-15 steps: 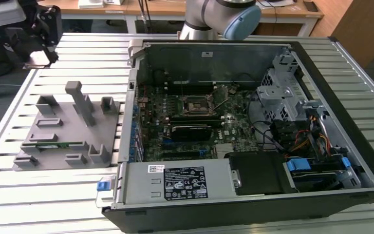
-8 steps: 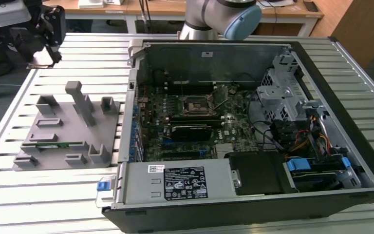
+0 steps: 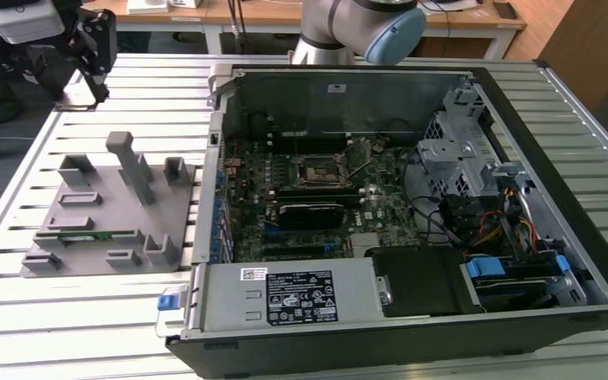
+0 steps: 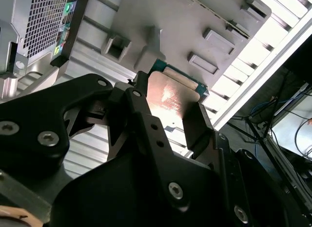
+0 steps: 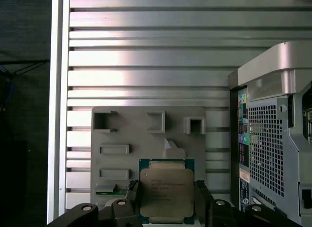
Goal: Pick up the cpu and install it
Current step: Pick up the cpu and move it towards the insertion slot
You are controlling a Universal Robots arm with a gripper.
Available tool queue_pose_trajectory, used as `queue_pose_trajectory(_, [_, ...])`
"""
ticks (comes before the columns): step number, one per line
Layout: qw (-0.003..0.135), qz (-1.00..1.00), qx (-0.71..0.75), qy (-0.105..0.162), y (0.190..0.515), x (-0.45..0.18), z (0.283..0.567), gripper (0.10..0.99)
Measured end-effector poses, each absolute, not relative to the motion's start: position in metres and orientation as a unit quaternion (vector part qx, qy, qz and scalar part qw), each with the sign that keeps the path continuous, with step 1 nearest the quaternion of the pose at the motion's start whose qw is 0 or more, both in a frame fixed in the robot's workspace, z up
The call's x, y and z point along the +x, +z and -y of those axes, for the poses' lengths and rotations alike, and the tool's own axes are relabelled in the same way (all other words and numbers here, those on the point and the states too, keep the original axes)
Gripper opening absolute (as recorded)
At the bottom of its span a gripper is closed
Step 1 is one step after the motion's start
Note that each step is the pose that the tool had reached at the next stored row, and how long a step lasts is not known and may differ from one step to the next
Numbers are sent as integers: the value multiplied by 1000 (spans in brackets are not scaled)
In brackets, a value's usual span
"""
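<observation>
In your exterior view the gripper (image 3: 88, 79) hangs over the bench (image 3: 156, 95) at the exterior view's left, past the grey fixture (image 3: 104, 214). The open case (image 3: 389, 222) with its socket (image 3: 320, 170) stands beside that fixture. Both wrist views give you what that view does not — the cpu (image 5: 165, 190), clamped by its edges between the fingers (image 5: 132, 194), in the air over the fixture. A memory stick (image 3: 85, 235) lies in one fixture slot.

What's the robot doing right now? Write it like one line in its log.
gripper: shut on cpu | cpu: held in the air, off the grey fixture | computer case: open, cpu not installed
</observation>
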State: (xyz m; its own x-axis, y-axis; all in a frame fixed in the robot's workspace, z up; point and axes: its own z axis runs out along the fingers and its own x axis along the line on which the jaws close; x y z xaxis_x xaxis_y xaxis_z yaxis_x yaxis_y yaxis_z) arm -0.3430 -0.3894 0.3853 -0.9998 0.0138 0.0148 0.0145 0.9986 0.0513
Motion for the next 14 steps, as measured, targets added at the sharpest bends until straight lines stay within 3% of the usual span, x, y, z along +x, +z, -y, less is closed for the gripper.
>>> queue_pose_trajectory(14, [7,1000,-7,-26,385,-330,389,533])
